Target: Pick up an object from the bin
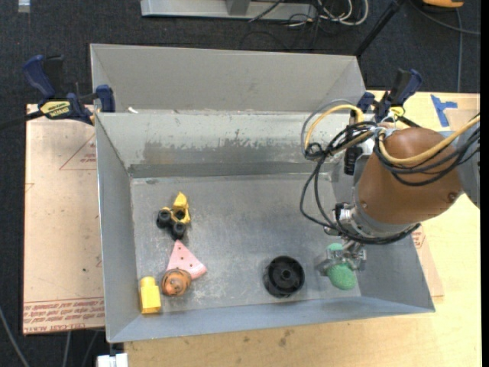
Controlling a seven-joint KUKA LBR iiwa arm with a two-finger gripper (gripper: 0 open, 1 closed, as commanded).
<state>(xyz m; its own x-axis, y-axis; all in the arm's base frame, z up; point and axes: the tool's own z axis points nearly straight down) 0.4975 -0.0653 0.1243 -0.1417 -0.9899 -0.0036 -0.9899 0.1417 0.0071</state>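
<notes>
**A:** Which thing is the gripper at?

**B:** A small green lump (pixel 343 278), rounded in shape. It lies on the floor of the bin (pixel 229 205), close to the corner at the view's lower right. The gripper (pixel 341 263) hangs right over the lump, and its metal tip is at the lump's top edge.

**A:** Is the gripper spread, or is it pinching the lump?

**B:** That cannot be told. The tip is a small tangle of metal against the green, and no gap or grip can be made out. Above it sit the arm's orange cover (pixel 401 178) and loops of cable (pixel 328 151), which reach in over the bin's right wall.

**A:** What lies nearest?

**B:** A black round disc (pixel 283 275) with a hollow middle. It is just to the left of the lump, apart from it and near the bin's lower wall.

**A:** And beyond that?

**B:** Well apart, toward the lower left corner, lies a pink triangle (pixel 186 258). An orange ball (pixel 176 282) touches its lower edge, and a yellow block (pixel 150 295) lies just beside the ball. Above them, touching the triangle, lies a yellow and black toy (pixel 174 214).
</notes>
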